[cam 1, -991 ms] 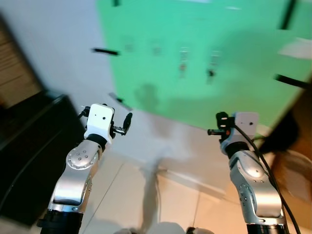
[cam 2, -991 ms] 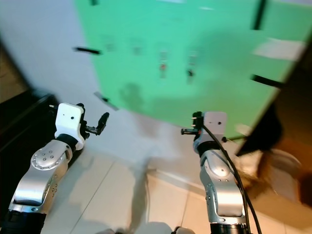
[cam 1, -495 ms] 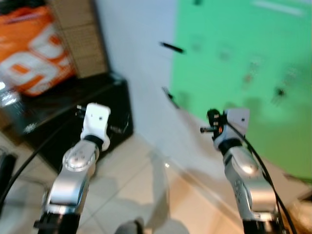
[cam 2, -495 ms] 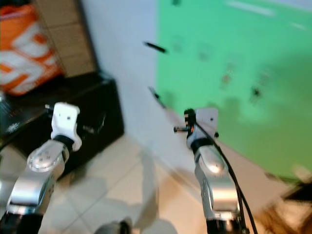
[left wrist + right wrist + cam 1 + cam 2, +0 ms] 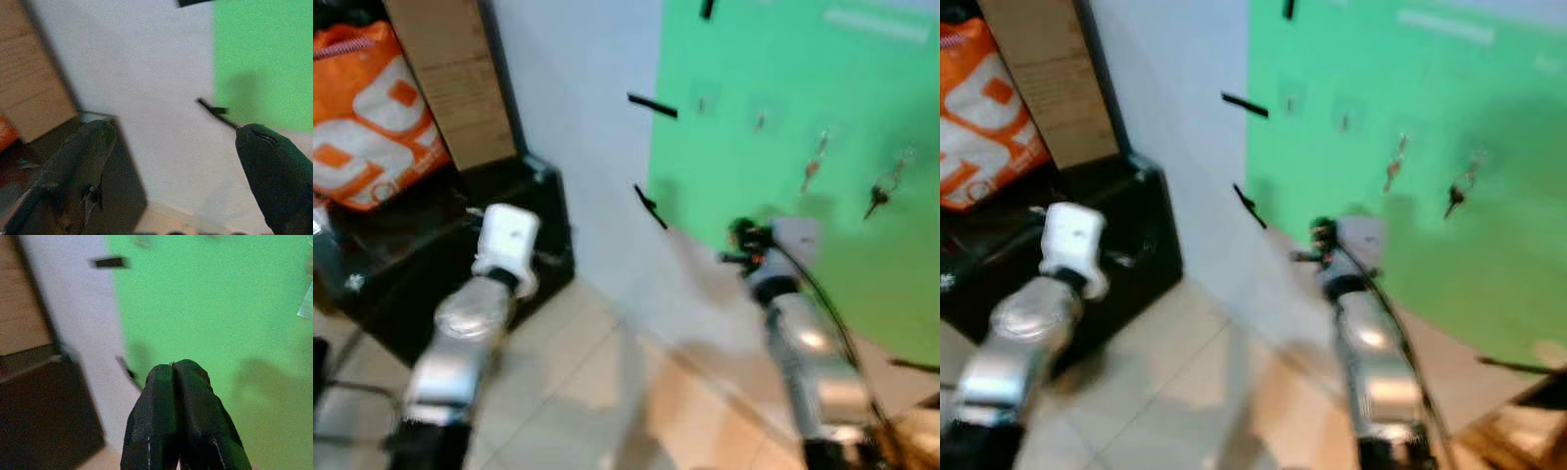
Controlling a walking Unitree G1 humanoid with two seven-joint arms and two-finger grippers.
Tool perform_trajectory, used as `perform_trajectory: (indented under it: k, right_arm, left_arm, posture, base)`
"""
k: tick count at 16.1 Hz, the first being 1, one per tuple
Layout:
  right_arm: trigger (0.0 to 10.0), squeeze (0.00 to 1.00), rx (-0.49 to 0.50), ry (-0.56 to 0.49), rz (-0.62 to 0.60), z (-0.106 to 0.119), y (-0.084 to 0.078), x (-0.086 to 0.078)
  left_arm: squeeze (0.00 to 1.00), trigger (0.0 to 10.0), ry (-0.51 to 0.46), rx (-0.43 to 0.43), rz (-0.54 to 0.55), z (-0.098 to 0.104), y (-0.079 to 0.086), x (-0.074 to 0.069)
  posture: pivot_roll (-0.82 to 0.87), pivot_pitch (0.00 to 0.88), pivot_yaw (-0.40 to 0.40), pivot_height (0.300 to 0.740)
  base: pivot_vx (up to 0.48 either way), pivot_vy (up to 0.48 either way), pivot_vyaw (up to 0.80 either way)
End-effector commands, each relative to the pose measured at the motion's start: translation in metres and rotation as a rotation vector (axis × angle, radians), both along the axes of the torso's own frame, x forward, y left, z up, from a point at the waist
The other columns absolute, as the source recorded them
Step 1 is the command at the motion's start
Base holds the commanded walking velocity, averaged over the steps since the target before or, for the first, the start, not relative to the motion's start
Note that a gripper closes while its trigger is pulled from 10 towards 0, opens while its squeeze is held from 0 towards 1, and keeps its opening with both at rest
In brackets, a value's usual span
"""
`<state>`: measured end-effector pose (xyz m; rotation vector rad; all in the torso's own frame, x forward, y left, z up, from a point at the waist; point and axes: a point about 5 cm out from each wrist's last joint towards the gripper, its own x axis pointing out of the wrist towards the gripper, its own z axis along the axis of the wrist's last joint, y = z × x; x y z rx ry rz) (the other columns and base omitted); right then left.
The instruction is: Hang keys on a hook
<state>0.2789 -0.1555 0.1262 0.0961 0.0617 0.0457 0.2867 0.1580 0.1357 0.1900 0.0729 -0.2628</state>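
Two bunches of keys hang on the green board (image 5: 773, 88): one with a red tag (image 5: 815, 163) and a dark key (image 5: 883, 191) to its right. Small bare hooks (image 5: 760, 120) sit further left on the board. My right gripper (image 5: 175, 377) is raised before the board's lower part, its fingers pressed together with nothing between them. My left gripper (image 5: 171, 161) is held up over the black cabinet (image 5: 440, 264), its two fingers (image 5: 83, 166) wide apart and empty. The head views are blurred.
An orange bag (image 5: 367, 127) and a cardboard box (image 5: 450, 78) stand on the black cabinet at the left. Black tape strips (image 5: 651, 104) hold the green board to the white wall. Pale floor tiles (image 5: 597, 392) lie below.
The camera keeps swinging, so the scene has shifted slightly; the keys on the board now show more plainly. Both arms hold the same raised pose.
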Motion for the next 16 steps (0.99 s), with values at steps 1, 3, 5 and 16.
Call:
perform_trajectory:
  k: [1,3,5,16]
  right_arm:
    - [10.0,0.0,0.018,-0.031,0.034,0.007,0.011,0.003]
    - [10.0,0.0,0.035,-0.043,0.036,0.01,0.011,0.004]
    - [10.0,0.0,0.011,-0.062,0.044,0.014,0.013,0.008]
    - [10.0,0.0,0.029,-0.091,0.05,0.025,0.01,0.01]
  left_arm:
    - [0.0,10.0,-0.005,0.022,0.028,0.003,0.011,0.002]
    - [0.0,10.0,-0.014,0.015,0.018,0.007,0.009,0.002]
    - [0.0,10.0,-0.002,0.036,-0.01,0.003,0.008,0.003]
    - [0.0,10.0,0.029,0.055,-0.11,0.0,0.004,-0.002]
  posture:
    - [-0.03,0.0,0.058,0.74]
    - [-0.03,0.0,0.053,0.74]
    - [-0.02,0.0,0.049,0.74]
    - [-0.01,0.0,0.037,0.74]
  base:
    - [0.345,0.0,0.0]
    - [0.351,0.0,0.0]
    - [0.347,0.0,0.0]
    - [0.308,0.0,-0.2]
